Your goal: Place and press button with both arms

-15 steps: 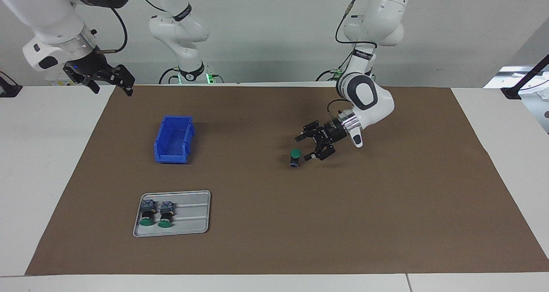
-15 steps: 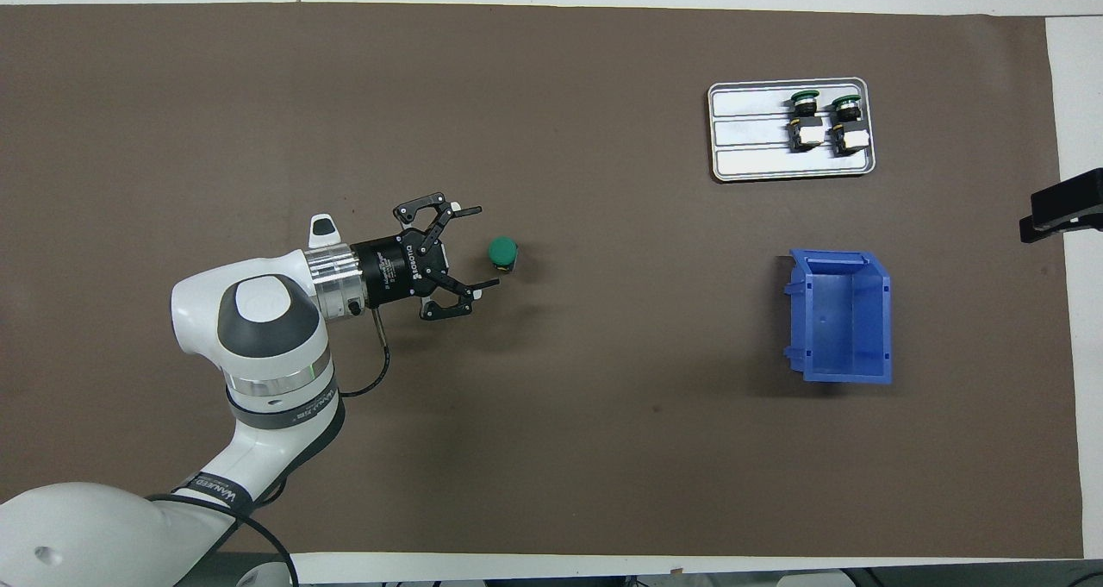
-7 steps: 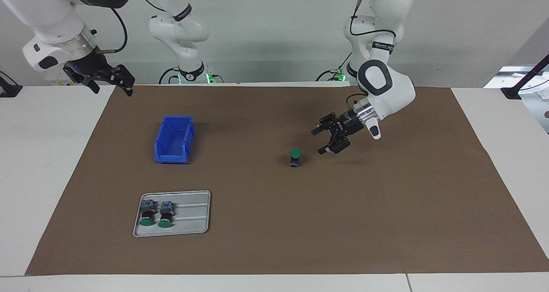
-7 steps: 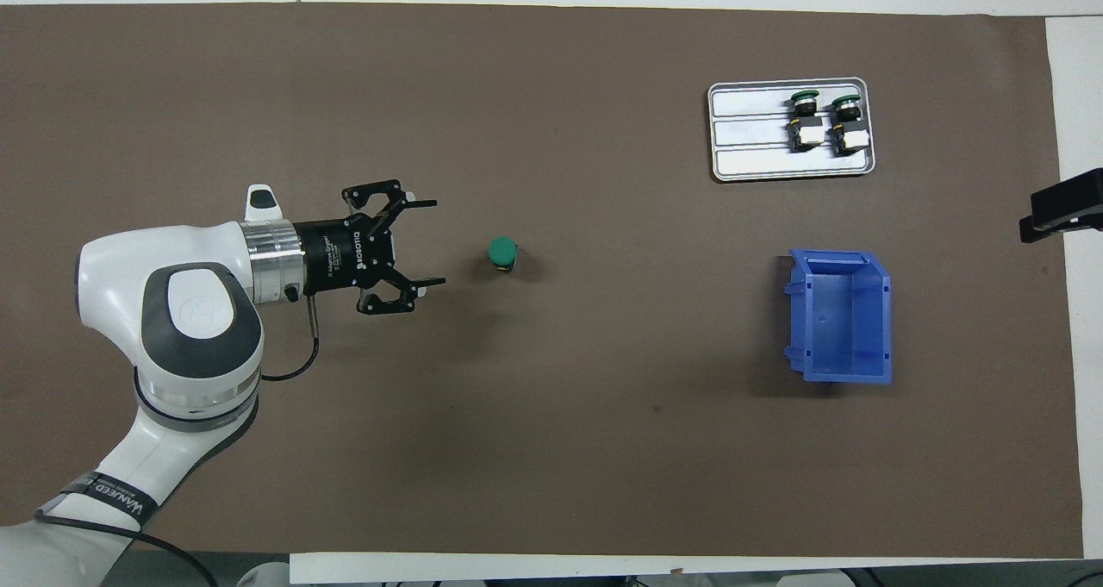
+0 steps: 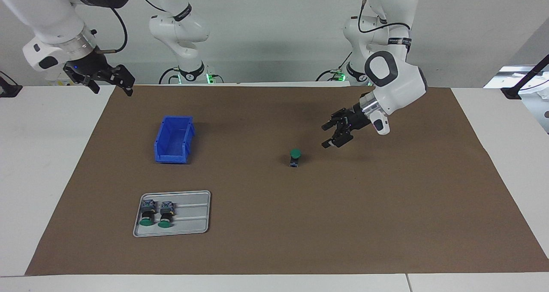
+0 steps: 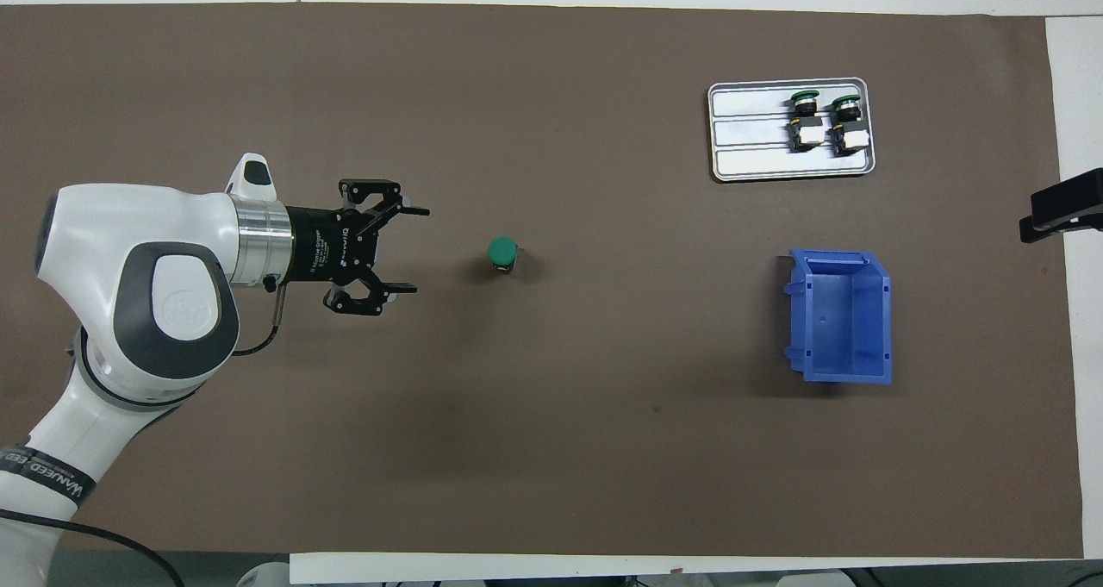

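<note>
Left tool [image 6: 405, 251]: at the end of the left arm [image 6: 146, 285], raised over the brown mat [image 6: 551, 449] toward that arm's end of the surface, fingers spread wide, holding nothing. Button [image 6: 502, 252]: upright on the mat near mid-surface, green cap up — apart from the left tool, which points toward it without touching. Tray [image 6: 750, 160]: grey metal, toward the right arm's end, farther from the robots than the bin; two spare buttons [image 6: 823, 121] lie side by side on it at the end toward the mat's edge. Bin [image 6: 840, 315]: blue plastic, open top, on the mat nearer the robots than the tray. Right tool [image 5: 109, 79]: waits raised just past the mat's edge at the right arm's [image 5: 51, 22] end — fingers apart, empty.
</note>
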Robot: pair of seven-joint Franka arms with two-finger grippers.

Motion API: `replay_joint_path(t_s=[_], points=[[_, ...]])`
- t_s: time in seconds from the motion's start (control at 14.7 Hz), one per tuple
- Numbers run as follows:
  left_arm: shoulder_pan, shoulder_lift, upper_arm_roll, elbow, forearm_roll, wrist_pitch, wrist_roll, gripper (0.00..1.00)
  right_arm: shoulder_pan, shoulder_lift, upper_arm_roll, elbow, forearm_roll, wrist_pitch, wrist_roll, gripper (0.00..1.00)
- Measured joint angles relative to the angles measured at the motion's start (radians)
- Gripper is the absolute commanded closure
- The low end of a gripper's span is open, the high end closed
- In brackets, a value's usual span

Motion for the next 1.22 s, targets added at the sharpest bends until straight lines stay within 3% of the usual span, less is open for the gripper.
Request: replay_joint_path(t_s=[0.48,0.82,1.22], points=[[-0.010,0.000,-0.011,0.115,0.416,-0.083,-0.003,0.00,0.000,0.000,0.000,0.000,0.000,0.000,0.000,0.00],[-0.065,0.000,-0.017,0.141,0.631,-0.083,0.012,0.00,0.000,0.000,0.000,0.000,0.000,0.000,0.000,0.00],[-0.133,0.029,-0.020,0.227,0.710,-0.137,0.030,0.13,0.000,0.000,0.000,0.000,0.000,0.000,0.000,0.00]])
